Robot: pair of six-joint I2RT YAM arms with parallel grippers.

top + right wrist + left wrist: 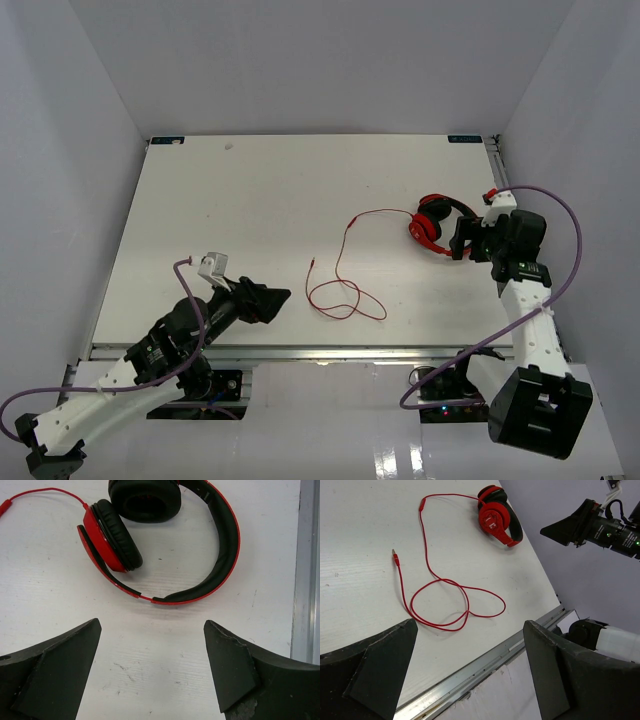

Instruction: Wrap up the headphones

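The headphones (435, 222) are lying flat on the right side of the white bench (240, 190), with the headband (227, 545) curving toward the right pincer. At the left, the left pincer (272, 300) is standing wide open, gripping nothing and touching nothing, and hanging over the bench near its front edge. Its arm is reaching low from the near-left corner and pointing right, toward the cable. The thin red cable (345, 290) is trailing from the earcups toward the middle and looping loosely on the bench just beyond that pincer, its plug (313, 264) lying free. At the right, the right pincer (462, 240) is also gaping wide and empty, hovering just beside the headband without touching it. Its arm is reaching up from the near-right corner and bending inward toward the headphones.
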